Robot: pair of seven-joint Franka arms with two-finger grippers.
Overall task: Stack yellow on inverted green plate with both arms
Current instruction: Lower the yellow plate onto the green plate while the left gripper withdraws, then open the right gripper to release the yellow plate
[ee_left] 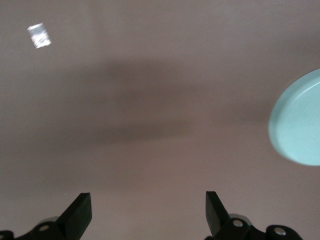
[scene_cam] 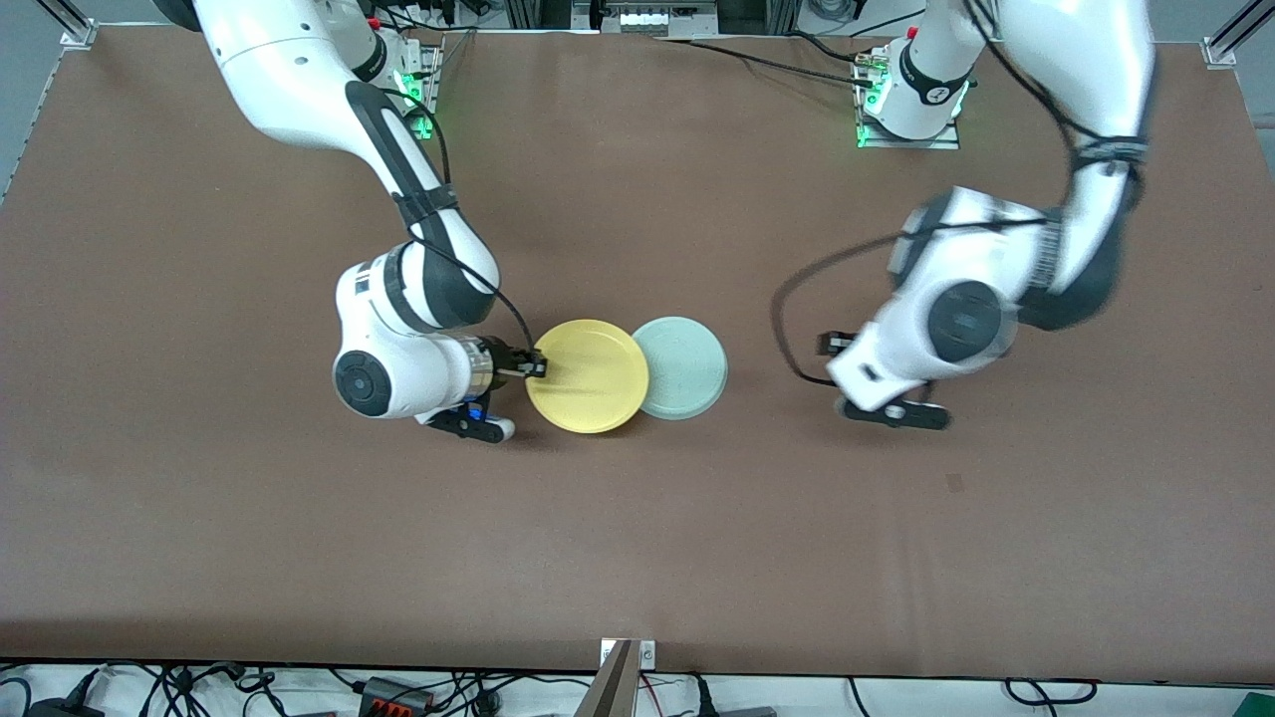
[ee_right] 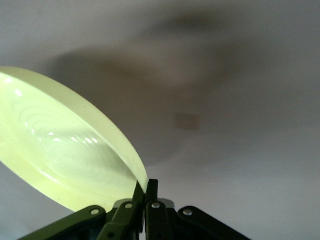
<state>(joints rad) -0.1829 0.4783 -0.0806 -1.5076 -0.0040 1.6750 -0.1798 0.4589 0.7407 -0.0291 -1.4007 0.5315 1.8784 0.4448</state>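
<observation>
Right hand (scene_cam: 538, 366) pinches yellow (scene_cam: 588, 376) rim, frame centre, overlapping green plate (scene_cam: 682, 366) on desk (scene_cam: 199, 518). Left hand (ee_left: 147, 210) wide, empty, over bare desk. Plate's light, stiff, prob. slippery: you grip rim only.

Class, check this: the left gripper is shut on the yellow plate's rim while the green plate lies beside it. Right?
Wrong arm. The right gripper is shut on the yellow plate, as the right wrist view shows; the left gripper hangs open over bare table. The green plate does lie beside it.

Bright even overhead light, soft shadows on table (scene_cam: 637, 558), left arm (scene_cam: 996, 299) motion-blurred, wrist views hazy
</observation>
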